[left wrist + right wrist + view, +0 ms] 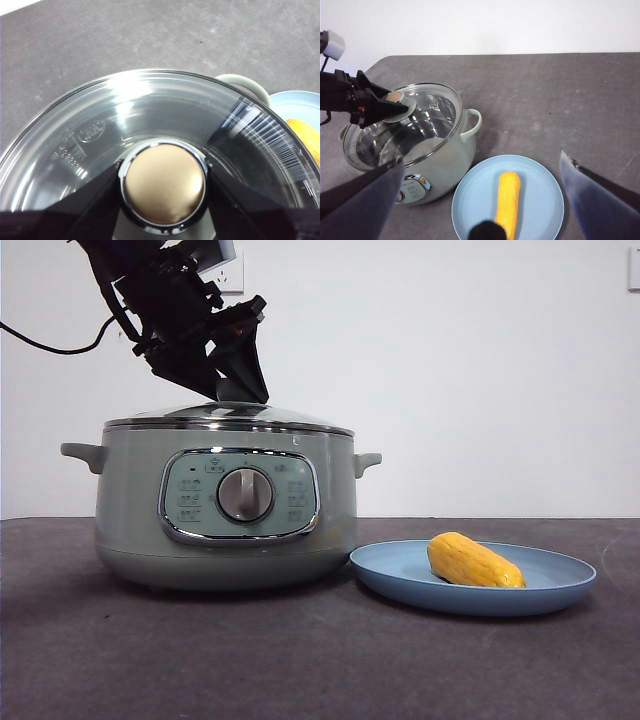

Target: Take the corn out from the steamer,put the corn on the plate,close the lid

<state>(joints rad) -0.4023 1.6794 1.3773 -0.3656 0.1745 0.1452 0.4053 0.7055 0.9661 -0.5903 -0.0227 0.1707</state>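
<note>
My left hand [243,392] is clamped on the lid [230,416] knob, jaws on either side of it, arm slanting down from upper left. Lid sits on the steamer [225,505], looks seated, maybe a touch tilted in the right wrist view. Corn [474,561] already lies on the plate [560,585] just beside the pot. So I'm on the last step, closing. Next I'd let go of the knob and lift straight up. My right hand [485,200] hangs spread wide back from the plate, holding nothing.
</note>
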